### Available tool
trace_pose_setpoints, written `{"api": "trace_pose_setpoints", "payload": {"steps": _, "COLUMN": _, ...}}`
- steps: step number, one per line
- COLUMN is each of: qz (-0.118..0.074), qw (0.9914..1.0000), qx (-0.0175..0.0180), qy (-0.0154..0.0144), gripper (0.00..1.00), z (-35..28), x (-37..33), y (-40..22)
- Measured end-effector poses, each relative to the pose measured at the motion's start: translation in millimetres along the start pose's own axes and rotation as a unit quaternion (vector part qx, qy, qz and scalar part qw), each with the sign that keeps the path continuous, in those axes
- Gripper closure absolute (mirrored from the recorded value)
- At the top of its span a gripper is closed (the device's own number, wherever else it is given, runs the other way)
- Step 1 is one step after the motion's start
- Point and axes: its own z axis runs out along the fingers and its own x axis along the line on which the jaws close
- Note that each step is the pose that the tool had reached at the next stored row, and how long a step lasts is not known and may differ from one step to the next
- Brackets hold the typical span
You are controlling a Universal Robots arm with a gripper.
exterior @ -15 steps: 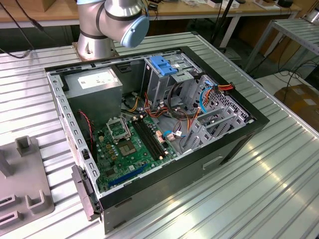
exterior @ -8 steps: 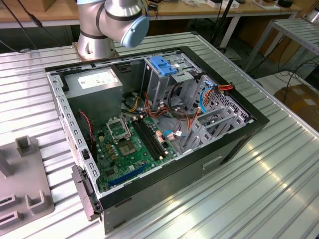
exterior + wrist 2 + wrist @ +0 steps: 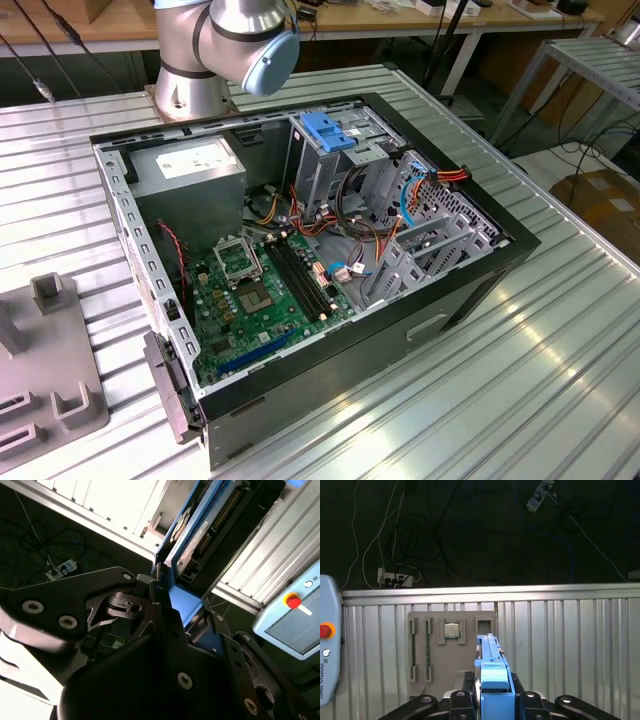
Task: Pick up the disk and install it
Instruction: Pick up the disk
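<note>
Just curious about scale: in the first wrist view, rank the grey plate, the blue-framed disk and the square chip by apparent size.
1. grey plate
2. disk, held in the gripper close to the camera, so this rank is unsure
3. square chip on the plate, clearly smallest

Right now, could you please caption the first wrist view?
Gripper holding the disk edge-on, grey parts fixture on the ribbed table beyond.
</note>
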Motion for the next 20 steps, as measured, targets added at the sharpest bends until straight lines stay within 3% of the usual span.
{"api": "trace_pose_setpoints", "payload": {"steps": 4, "qz": 0.000, "qw": 1.00000, "qx": -0.0001, "qy": 0.0000, "gripper": 0.63, "z": -10.3, "x": 0.2, "y": 0.0}}
{"api": "trace_pose_setpoints", "payload": {"steps": 10, "qz": 0.000, "qw": 1.00000, "qx": -0.0002, "qy": 0.0000, "gripper": 0.63, "z": -33.0, "x": 0.6, "y": -0.1}}
{"api": "trace_pose_setpoints", "payload": {"steps": 20, "qz": 0.000, "qw": 1.00000, "qx": -0.0002, "qy": 0.0001, "gripper": 0.63, "z": -35.3, "x": 0.5, "y": -1.9}}
